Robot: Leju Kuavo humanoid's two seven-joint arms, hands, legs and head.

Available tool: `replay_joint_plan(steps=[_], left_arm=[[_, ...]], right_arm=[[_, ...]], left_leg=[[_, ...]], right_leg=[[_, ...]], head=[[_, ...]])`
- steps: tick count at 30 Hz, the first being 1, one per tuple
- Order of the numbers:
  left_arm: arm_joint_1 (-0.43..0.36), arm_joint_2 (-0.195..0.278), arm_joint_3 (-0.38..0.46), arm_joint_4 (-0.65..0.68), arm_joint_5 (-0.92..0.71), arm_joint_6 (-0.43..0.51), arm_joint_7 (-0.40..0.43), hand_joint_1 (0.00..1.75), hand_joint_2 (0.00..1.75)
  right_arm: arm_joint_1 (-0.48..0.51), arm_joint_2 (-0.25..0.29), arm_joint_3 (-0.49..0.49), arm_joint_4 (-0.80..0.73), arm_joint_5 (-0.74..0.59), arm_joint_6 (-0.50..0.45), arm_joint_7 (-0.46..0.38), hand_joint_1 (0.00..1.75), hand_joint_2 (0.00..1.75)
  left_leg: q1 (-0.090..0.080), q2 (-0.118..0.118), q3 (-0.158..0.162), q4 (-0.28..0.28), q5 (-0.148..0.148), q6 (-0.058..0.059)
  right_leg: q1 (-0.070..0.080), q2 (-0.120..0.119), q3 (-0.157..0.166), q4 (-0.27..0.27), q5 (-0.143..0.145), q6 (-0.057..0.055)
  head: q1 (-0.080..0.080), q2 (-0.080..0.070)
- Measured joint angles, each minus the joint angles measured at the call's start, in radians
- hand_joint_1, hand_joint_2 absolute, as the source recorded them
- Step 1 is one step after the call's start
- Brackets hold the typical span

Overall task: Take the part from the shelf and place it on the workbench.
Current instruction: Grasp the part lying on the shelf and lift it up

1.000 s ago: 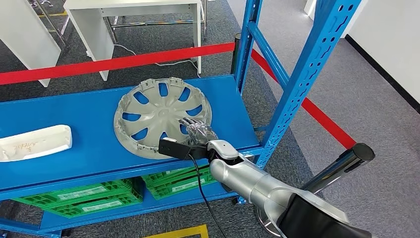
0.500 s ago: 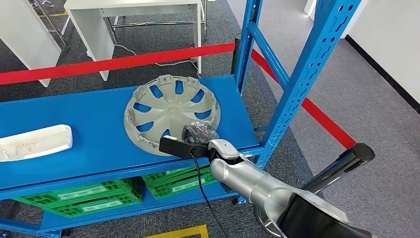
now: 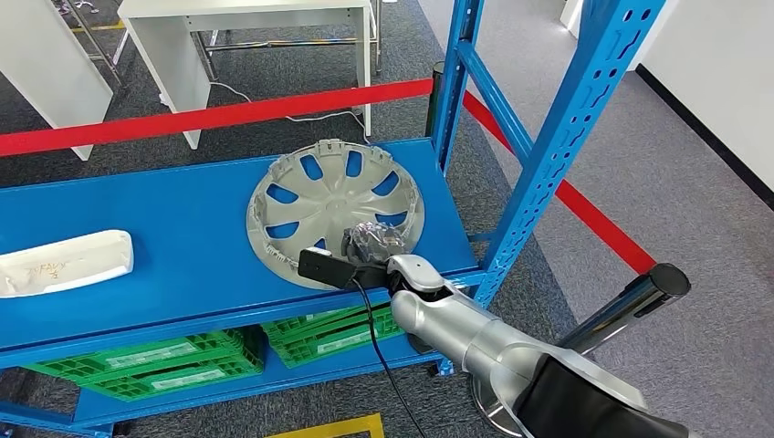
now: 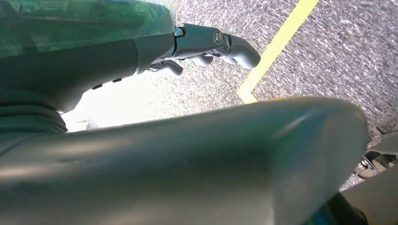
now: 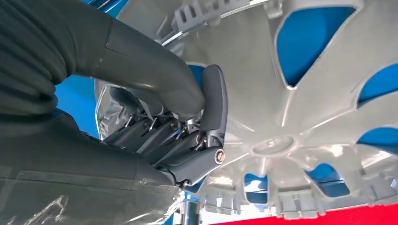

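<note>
Hubcap (image 3: 336, 212), grey and round, lies hollow side up on the blue shelf (image 3: 137, 274) at its right end. Right robot hand (image 3: 372, 243) grips its near rim, fingers curled through an opening; left robot hand (image 4: 211, 44) hangs open.

The right hand (image 5: 187, 136) grips the grey hubcap (image 5: 291, 117) at its rim — thumb on the ribbed inner face, darker fingers curled around the edge. Blue shelf surface (image 5: 305, 42) shows through the cut-outs — a red strip (image 5: 338, 218) crosses one picture edge.
</note>
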Motion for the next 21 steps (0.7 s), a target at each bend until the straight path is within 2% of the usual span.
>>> replay_joint_plan(steps=[12,21], left_arm=[[0.000,-0.009,0.000,-0.001,0.019,0.003,-0.022,0.00,0.00],[0.003,-0.020,0.000,-0.001,0.046,0.046,-0.078,0.00,0.00]], right_arm=[[0.011,-0.025,0.000,-0.039,-0.005,-0.035,-0.004,1.75,1.75],[0.090,-0.079,-0.060,-0.228,-0.224,-0.098,-0.095,1.75,1.75]], left_leg=[[0.000,0.000,0.000,0.000,0.000,0.000],[0.000,0.000,0.000,0.000,0.000,0.000]], right_leg=[[0.000,0.000,0.000,0.000,0.000,0.000],[0.000,0.000,-0.001,0.000,0.000,0.000]], head=[[0.000,0.000],[0.000,0.000]])
